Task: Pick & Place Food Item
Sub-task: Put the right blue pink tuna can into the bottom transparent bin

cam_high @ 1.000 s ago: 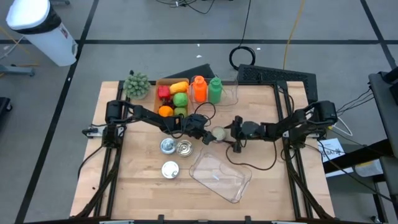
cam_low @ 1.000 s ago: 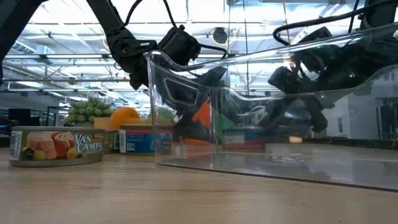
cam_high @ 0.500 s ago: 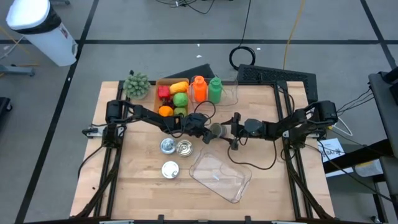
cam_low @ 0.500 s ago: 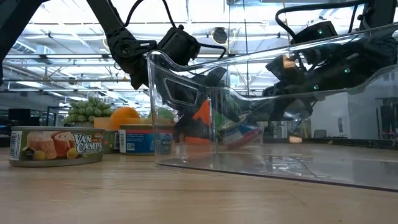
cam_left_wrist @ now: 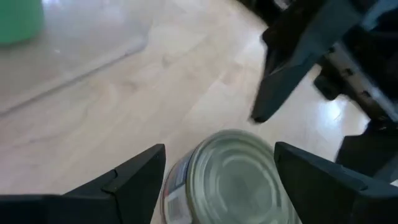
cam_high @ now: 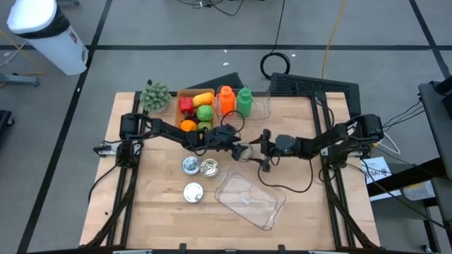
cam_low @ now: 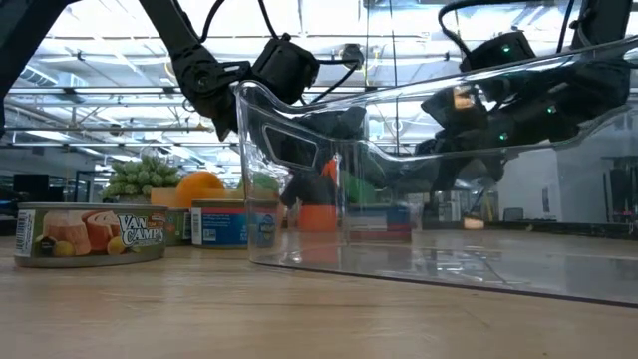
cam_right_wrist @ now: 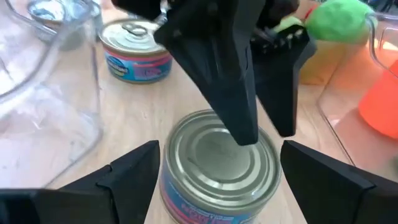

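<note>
Can [cam_high: 245,151] hemmed between left gripper [cam_high: 236,149]; right gripper [cam_high: 256,150].

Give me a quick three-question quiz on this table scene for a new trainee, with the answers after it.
1. True or false: the tin can, where the left gripper and right gripper meet, already lies inside the clear container.
2. How many other cans stand beside that container? A) one B) three C) five
3. Fill in: the bottle next to the orange bottle is coloured ____.
Key: 1 false; 2 B; 3 green.
</note>
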### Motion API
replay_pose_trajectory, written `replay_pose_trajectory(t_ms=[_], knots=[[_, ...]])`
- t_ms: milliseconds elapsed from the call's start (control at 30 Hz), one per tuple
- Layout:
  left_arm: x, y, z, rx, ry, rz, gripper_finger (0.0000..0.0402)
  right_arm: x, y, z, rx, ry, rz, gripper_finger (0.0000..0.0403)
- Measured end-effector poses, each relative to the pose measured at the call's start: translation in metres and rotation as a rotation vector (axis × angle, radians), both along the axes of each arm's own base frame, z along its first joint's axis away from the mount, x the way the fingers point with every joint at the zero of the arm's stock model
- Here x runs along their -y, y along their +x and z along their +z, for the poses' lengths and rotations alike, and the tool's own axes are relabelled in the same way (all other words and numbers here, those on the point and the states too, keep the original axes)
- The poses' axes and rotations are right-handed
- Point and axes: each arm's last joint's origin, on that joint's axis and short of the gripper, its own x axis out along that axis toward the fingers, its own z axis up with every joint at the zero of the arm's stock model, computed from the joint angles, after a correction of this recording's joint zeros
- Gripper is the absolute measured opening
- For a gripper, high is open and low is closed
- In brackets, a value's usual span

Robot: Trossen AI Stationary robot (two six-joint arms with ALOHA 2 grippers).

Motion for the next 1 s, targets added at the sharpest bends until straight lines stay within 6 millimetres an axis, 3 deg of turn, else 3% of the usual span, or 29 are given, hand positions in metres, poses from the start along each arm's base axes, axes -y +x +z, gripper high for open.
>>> replay_pose_trajectory(t_ms=[233,433,533,667,867,1000], knots=[[0.000,-0.003,0.009,-0.019,0.045,-0.115,0.0310,0.000,0.004,0.001,-0.086,0.040,-0.019,0.0313],[-0.007,-0.021,0.031,-0.117,-0.016,-0.173,0.0310,0.001,-0.002,0.018,-0.050,0.149,-0.079,0.0312],[-0.005,-0.029,0.033,-0.194,-0.104,-0.134,0.0310,0.005,-0.009,0.025,-0.047,0.262,-0.192,0.0298],[0.005,-0.028,0.020,-0.246,-0.205,-0.074,0.0310,0.012,-0.016,0.022,-0.080,0.451,-0.330,0.0228],[0.015,-0.020,-0.002,-0.253,-0.238,0.002,0.0310,0.018,-0.017,0.006,-0.158,0.524,-0.409,0.0030],[0.015,-0.015,-0.007,-0.209,-0.266,0.022,0.0310,0.017,-0.015,-0.004,-0.200,0.587,-0.403,0.0019]])
